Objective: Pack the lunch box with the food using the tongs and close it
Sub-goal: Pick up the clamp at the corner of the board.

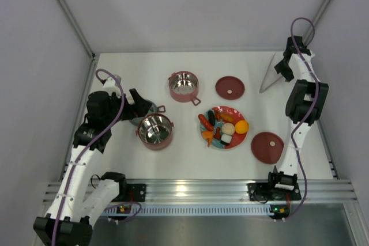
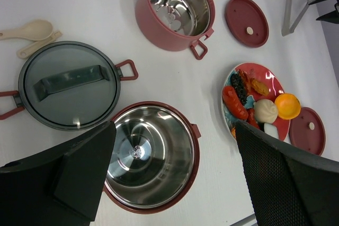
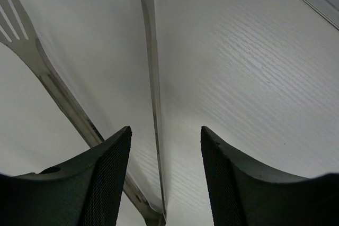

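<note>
The lunch box is two pink pots with steel insides, one near (image 1: 154,131) (image 2: 151,157) and one farther back (image 1: 183,86) (image 2: 172,9), both empty. Two maroon lids (image 1: 230,87) (image 1: 267,145) lie flat on the table. The food (image 1: 223,126) (image 2: 257,104) sits on a red plate. The silvery tongs (image 1: 268,76) (image 3: 153,93) lie at the back right. My right gripper (image 1: 278,69) (image 3: 165,129) is open low over the middle of one tong arm, with that arm between its fingers and the other running under the left finger. My left gripper (image 1: 144,103) (image 2: 175,130) hangs open above the near pot, holding nothing.
A grey lid with a bar handle (image 2: 66,86) rests on a dish with red handles, left of the near pot. Beige spoons (image 2: 26,31) lie beyond it. The back wall stands close behind the tongs. A metal rail (image 1: 196,188) runs along the near table edge.
</note>
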Available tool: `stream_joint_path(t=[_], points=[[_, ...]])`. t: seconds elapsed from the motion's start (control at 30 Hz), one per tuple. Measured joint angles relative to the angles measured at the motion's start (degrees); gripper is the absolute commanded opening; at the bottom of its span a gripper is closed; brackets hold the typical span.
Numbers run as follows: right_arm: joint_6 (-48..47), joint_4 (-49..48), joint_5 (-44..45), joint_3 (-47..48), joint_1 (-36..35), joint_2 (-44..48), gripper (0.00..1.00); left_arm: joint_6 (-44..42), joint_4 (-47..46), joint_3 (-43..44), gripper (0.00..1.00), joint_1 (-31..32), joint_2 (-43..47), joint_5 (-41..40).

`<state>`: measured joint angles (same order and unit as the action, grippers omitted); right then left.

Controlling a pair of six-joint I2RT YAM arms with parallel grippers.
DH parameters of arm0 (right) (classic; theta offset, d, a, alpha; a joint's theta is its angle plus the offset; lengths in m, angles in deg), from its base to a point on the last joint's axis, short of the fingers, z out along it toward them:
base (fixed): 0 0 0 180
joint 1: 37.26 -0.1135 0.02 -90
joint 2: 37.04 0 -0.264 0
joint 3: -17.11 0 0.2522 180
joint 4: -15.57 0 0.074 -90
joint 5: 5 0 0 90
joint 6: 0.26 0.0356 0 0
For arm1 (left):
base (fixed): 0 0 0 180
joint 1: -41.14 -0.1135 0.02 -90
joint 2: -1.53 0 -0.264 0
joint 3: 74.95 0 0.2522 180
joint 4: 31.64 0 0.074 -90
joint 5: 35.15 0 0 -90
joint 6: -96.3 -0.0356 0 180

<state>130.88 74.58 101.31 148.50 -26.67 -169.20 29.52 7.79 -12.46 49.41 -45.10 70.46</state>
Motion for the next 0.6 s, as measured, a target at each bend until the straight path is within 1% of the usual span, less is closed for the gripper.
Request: stream_joint_path(t=[0.37, 0.5, 0.6], points=[[-0.42, 1.55, 2.82, 4.35, -1.18, -3.85, 0.50, 0.52, -0.07, 0.00, 0.99, 0.00, -0.02, 0.07], [-0.52, 1.86, 3.26, 4.44, -1.68, -4.79, 0.49, 0.66, -0.09, 0.00, 0.99, 0.00, -0.02, 0.09], [-0.52, 1.97, 3.39, 4.44, -2.05, -5.62, 0.46, 0.68, -0.11, 0.00, 0.99, 0.00, -0.02, 0.24]])
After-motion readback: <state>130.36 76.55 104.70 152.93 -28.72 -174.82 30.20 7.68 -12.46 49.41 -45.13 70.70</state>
